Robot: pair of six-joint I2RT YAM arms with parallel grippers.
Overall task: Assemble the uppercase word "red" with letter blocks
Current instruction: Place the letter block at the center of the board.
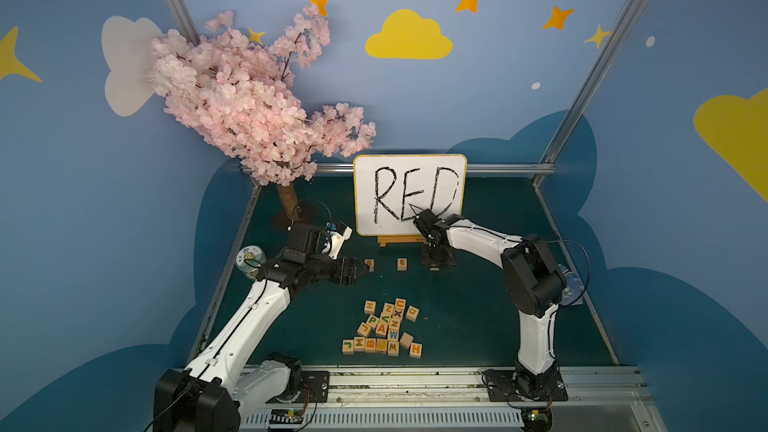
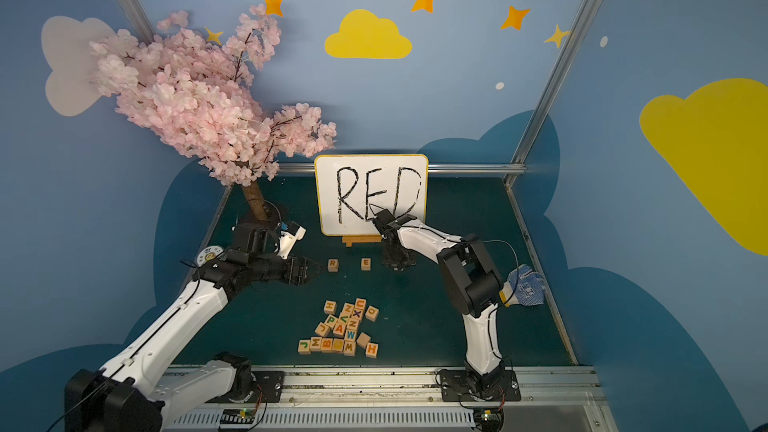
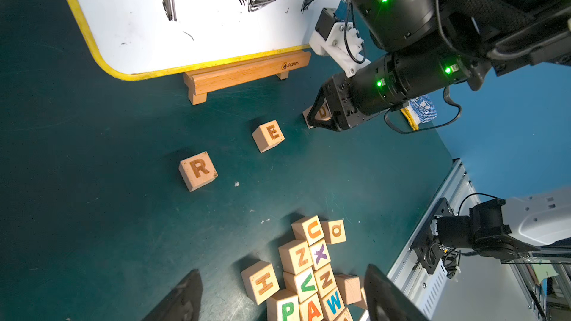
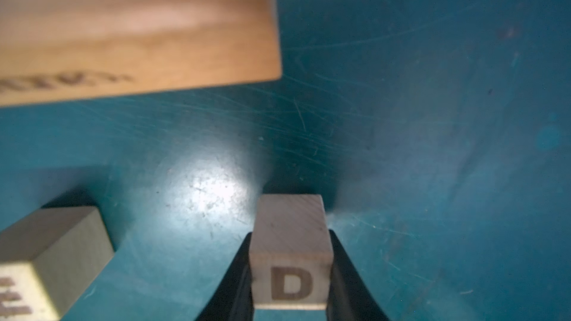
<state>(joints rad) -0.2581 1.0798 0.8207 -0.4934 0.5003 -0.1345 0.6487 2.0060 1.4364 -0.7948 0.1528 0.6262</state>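
Two letter blocks lie in a row on the green mat before the whiteboard: the R block and, to its right, the E block. Right of the E, my right gripper points down and is shut on the D block, which is low at the mat; contact with it is unclear. My left gripper hovers just left of the R block, jaws apart with nothing between them.
A pile of several other letter blocks lies nearer the front. The whiteboard reading "RED" stands on a wooden stand behind the row. A pink blossom tree and tape roll are at the left, a glove at the right.
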